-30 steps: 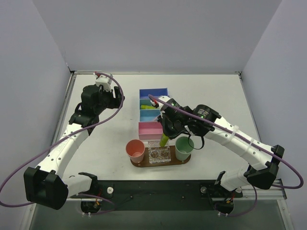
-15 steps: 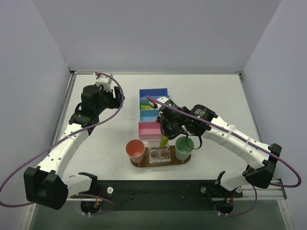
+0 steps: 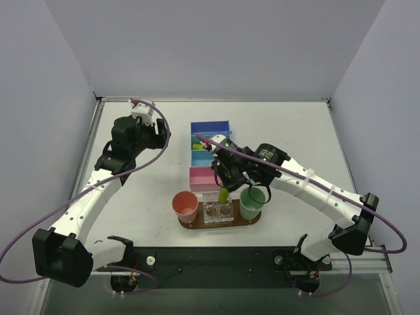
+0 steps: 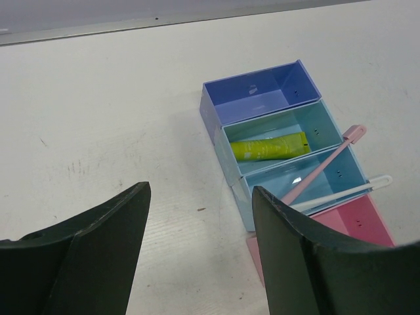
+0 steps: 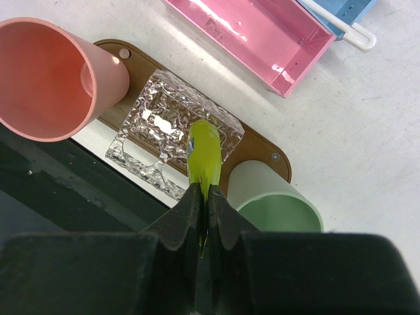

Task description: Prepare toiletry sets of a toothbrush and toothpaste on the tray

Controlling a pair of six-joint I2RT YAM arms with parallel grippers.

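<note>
My right gripper (image 5: 205, 200) is shut on a yellow-green toothpaste tube (image 5: 203, 156) and holds it upright over the clear plastic holder (image 5: 172, 131) on the dark-brown tray (image 5: 257, 147); the top view shows the tube (image 3: 224, 194) and the tray (image 3: 191, 223). A second tube (image 4: 269, 147) lies in the teal bin. A pink toothbrush (image 4: 321, 164) and a white toothbrush (image 4: 341, 191) lie in the light-blue bin. My left gripper (image 4: 200, 197) is open and empty, above the table left of the bins.
A salmon cup (image 3: 185, 206) and a mint-green cup (image 3: 252, 202) stand at the tray's two ends. A row of bins, blue (image 3: 210, 127), teal, light blue and pink (image 3: 204, 177), runs back from the tray.
My right gripper has barely moved and still holds the tube above the holder. The left arm has not moved.
</note>
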